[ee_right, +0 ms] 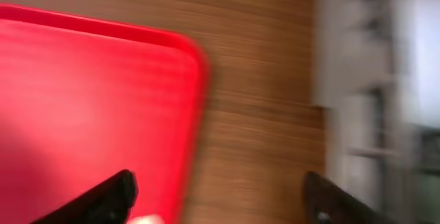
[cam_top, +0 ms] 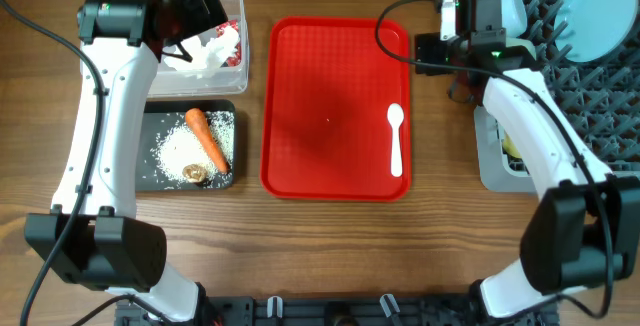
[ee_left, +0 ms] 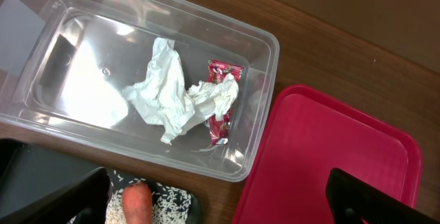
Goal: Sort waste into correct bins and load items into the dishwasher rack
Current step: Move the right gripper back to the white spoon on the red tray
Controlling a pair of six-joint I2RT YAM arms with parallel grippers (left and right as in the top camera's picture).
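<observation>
The clear tub [cam_top: 236, 6] at the back left holds the crumpled white tissue [ee_left: 165, 93] and the red wrapper [ee_left: 221, 100]. The black tray [cam_top: 150, 166] in front of it holds rice grains [cam_top: 180, 146], the carrot [cam_top: 207, 138] and a brown lump [cam_top: 194, 173]. My left gripper [cam_top: 198, 8] hangs open and empty over the tub's right half. The white spoon [cam_top: 396, 141] lies on the red tray [cam_top: 330, 106]. My right gripper [cam_top: 437, 54] is open and empty [ee_right: 220, 203] above the table between the red tray and the grey rack [cam_top: 590, 76]. The light blue plate [cam_top: 600, 1] stands in the rack.
A pale bowl [cam_top: 512, 6] sits in the rack beside the right wrist. A bit of yellow [cam_top: 512, 150] shows in the rack's front section, partly hidden by the right arm. The right wrist view is blurred, with the red tray [ee_right: 82, 100] left and the rack [ee_right: 371, 80] right.
</observation>
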